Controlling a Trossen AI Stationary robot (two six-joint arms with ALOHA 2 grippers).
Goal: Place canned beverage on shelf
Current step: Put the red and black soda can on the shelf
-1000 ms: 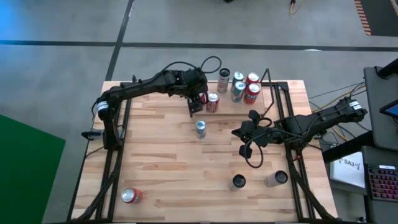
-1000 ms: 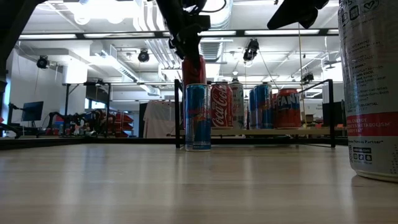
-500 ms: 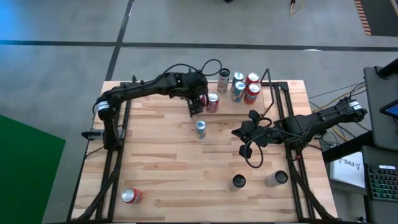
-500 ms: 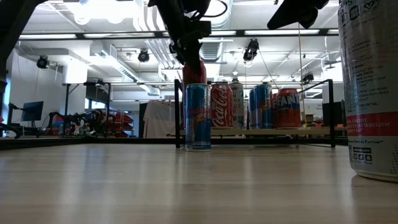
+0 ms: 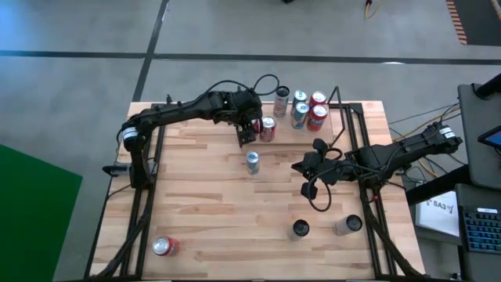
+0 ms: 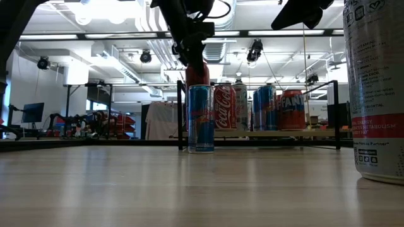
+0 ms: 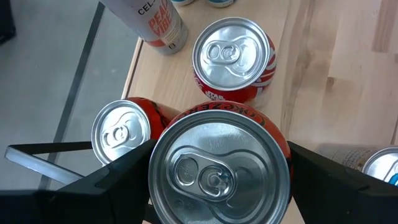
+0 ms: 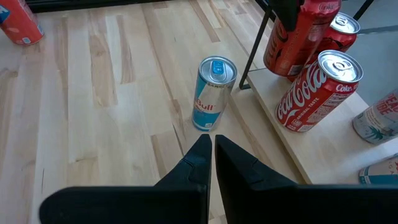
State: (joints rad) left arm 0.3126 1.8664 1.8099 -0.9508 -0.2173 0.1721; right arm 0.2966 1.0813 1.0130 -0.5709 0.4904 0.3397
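Observation:
My left gripper (image 5: 249, 129) is over the left end of the shelf (image 8: 323, 149) at the table's far edge, shut on a red can (image 7: 221, 168). Beside that can, a Coca-Cola can (image 8: 317, 90) and another red can (image 7: 124, 130) stand on the shelf board. More cans (image 5: 300, 110) stand farther right on it. A blue Red Bull can (image 8: 211, 93) stands on the table just in front of the shelf. My right gripper (image 8: 211, 146) hangs shut above the table's right middle, with nothing in it. My left gripper pinches the red can's side wall near the top rim (image 7: 155, 186), one finger (image 7: 118, 180) on each side. The fingers slant down from the table's left. The can stands nearly upright, its top (image 6: 197, 66) higher than the neighbouring cans. Whether its bottom touches the shelf cannot be told.
Thin black posts and rails (image 6: 180, 113) frame the shelf. A red can (image 5: 164, 247) stands near the table's front left corner. Two more cans (image 5: 300, 229) (image 5: 348, 225) are at the front right. Bare planks lie between them and the Red Bull can.
My left gripper has sunk a little toward the shelf with the red can, then kept still. The can has stayed nearly upright in the hold.

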